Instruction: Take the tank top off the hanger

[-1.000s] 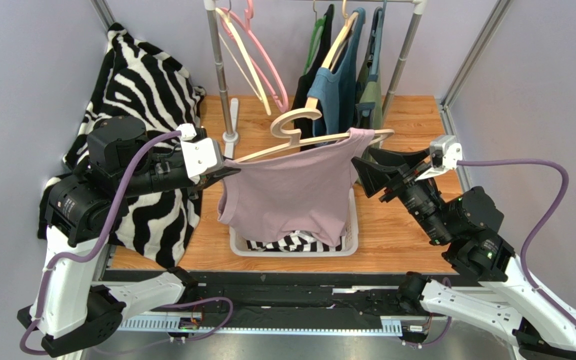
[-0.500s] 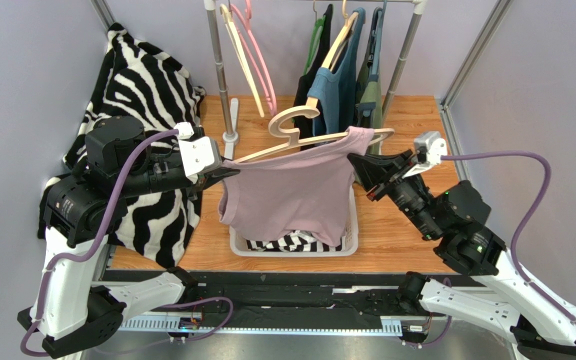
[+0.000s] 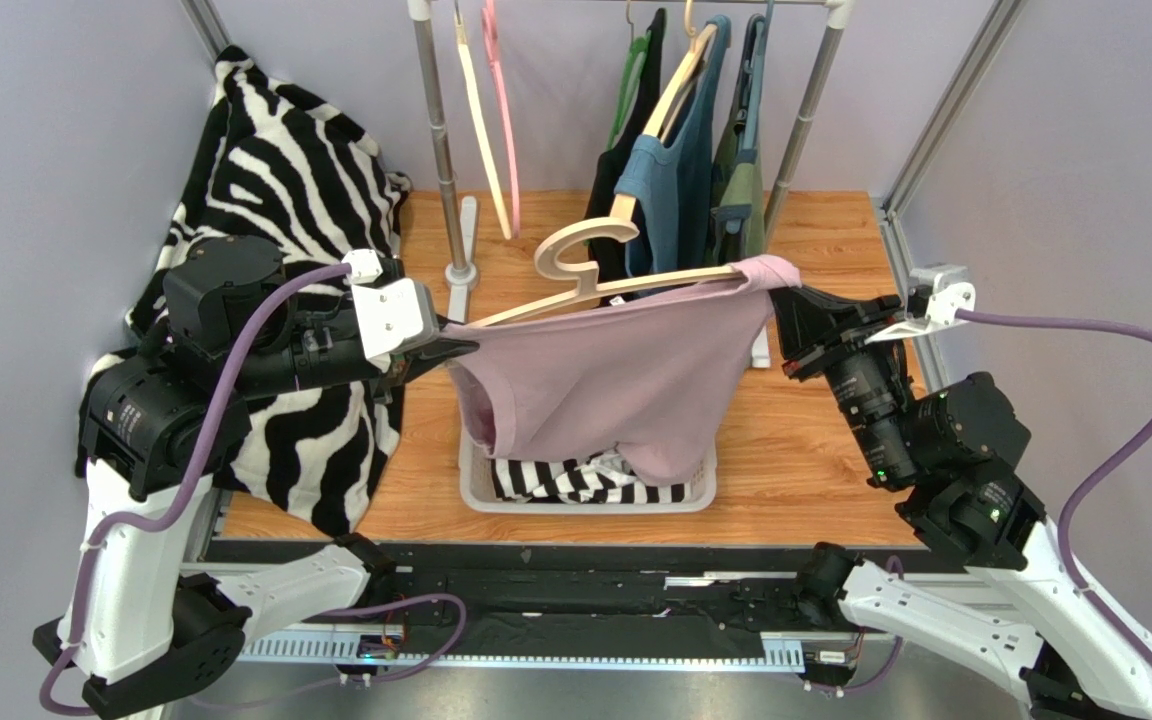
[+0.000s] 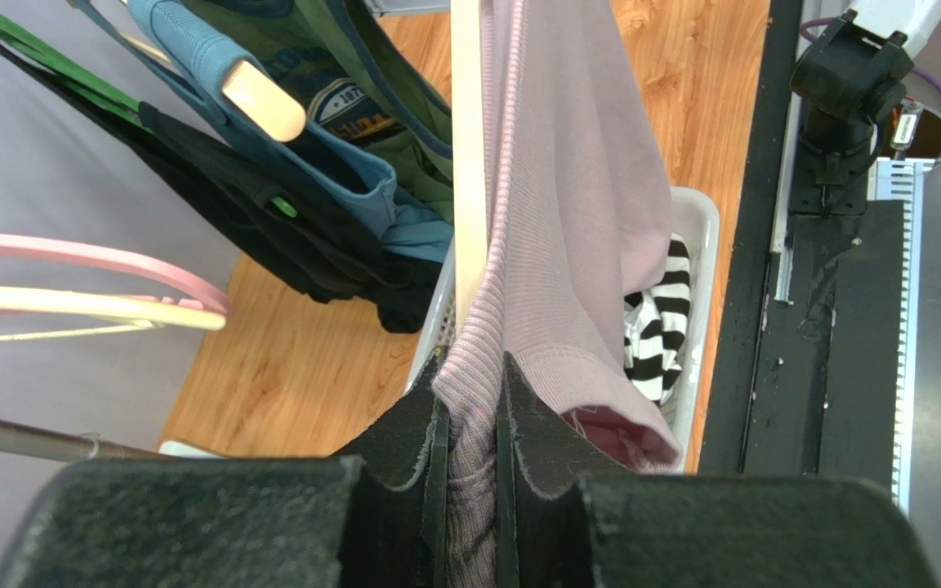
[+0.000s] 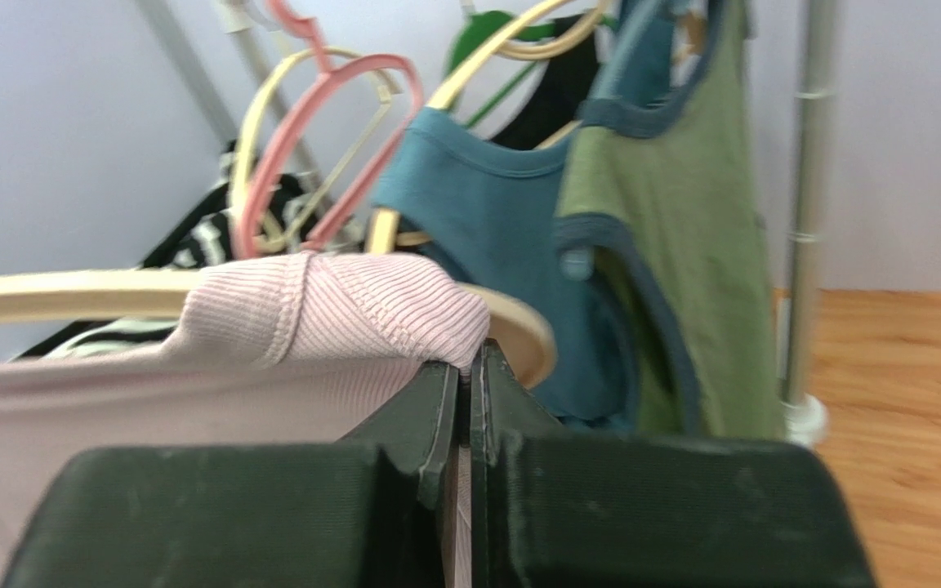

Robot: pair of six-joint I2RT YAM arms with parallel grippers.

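A pale pink ribbed tank top (image 3: 612,375) hangs on a wooden hanger (image 3: 585,248), stretched between my two grippers above the basket. My left gripper (image 3: 459,345) is shut on the top's left shoulder, with ribbed fabric bunched between the pads (image 4: 473,374) just below the hanger bar (image 4: 468,147). My right gripper (image 3: 785,308) is shut on the right shoulder strap. In the right wrist view its tips (image 5: 466,355) pinch the fabric edge (image 5: 353,312) right beside the hanger's rounded end (image 5: 525,333).
A white basket (image 3: 705,483) holding zebra-striped cloth sits under the tank top. Behind it a rack post (image 3: 444,150) and rail carry teal and green tops (image 3: 680,165) and bare pink and cream hangers (image 3: 495,105). Zebra fabric (image 3: 297,165) drapes at the left.
My right gripper went from open to shut on the right strap and drew it to the right, stretching the top along the hanger. The left gripper kept its hold.
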